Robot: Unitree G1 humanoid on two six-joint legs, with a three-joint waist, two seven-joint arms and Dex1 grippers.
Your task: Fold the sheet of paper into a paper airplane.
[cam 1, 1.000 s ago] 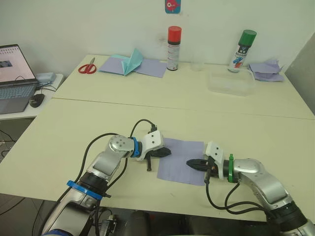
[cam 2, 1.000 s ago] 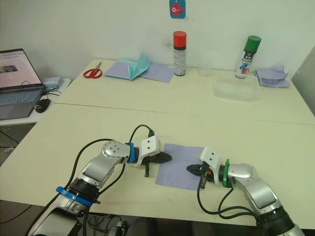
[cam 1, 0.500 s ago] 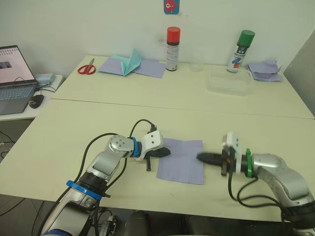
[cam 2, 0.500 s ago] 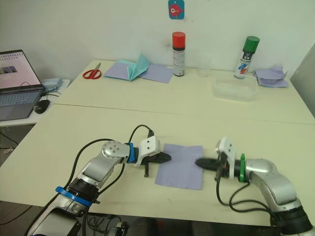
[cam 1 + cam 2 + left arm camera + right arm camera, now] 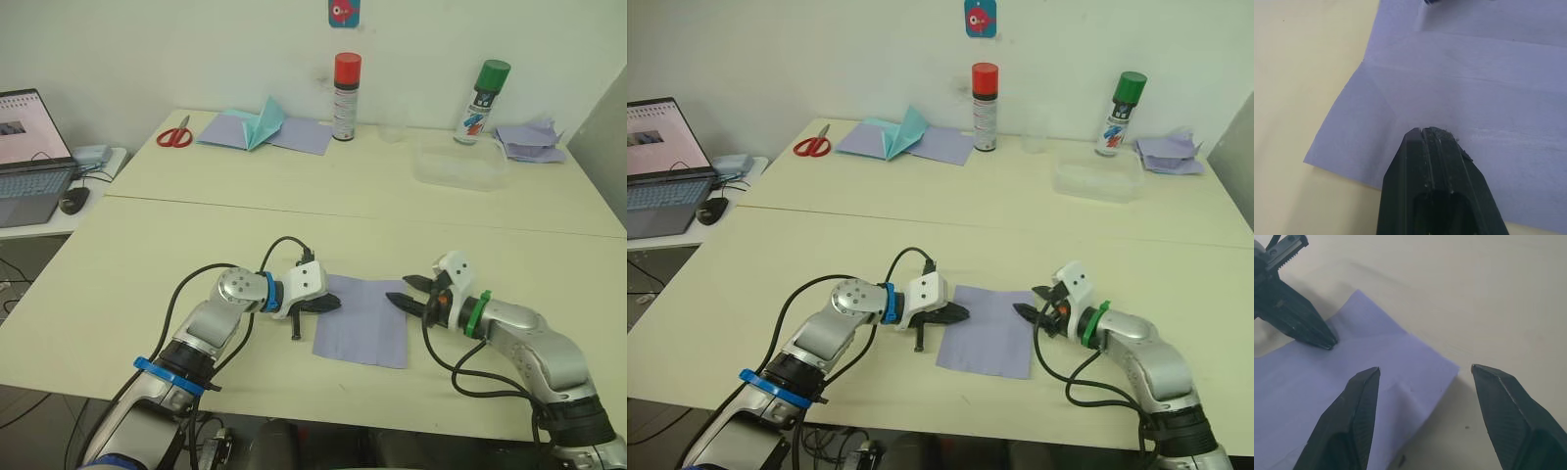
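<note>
Our thin, pale lavender sheet of paper (image 5: pixel 361 319) lies flat on the cream worktop (image 5: pixel 147 264), creased but unfolded. Our left gripper (image 5: pixel 328 304) presses it with clenched fingers; our right gripper (image 5: pixel 407 296) hovers spread beside it. All folding remains.

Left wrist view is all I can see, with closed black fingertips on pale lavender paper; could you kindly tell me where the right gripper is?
Observer: The right gripper sits at the far right corner of the pale lavender sheet of paper, fingers spread apart.
Operator: Is it holding the paper?
Observer: No. In the right wrist view, one finger hangs over the sheet and the other over the cream table.
Operator: And my left gripper?
Observer: The left gripper is closed, its tip resting on the sheet's left edge.
</note>
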